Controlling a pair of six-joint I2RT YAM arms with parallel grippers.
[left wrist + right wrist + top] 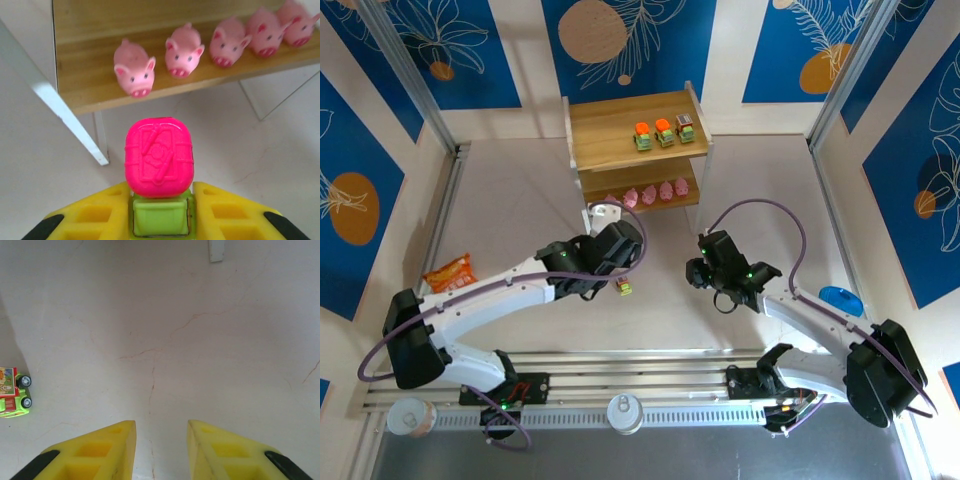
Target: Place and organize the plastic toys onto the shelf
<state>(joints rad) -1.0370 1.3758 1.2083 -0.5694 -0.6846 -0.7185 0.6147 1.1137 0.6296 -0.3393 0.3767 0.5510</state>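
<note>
Left pincer (160, 192): clamped on magenta-top car (159, 162).
Right pincer (161, 424): parted, empty.
Risk: car may clip shelf (90, 85) edge at 12 o'clock, toppling pigs (134, 70).

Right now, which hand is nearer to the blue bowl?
Right. The right hand sits mid-table, left of the blue bowl; the left hand is farther left, by the shelf, gripping a magenta-topped car.

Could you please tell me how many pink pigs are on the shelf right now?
5. All stand in one row on the lower board of the shelf; in the left wrist view, from left to right: first, second, third, fourth, fifth. None seems hidden.
</note>
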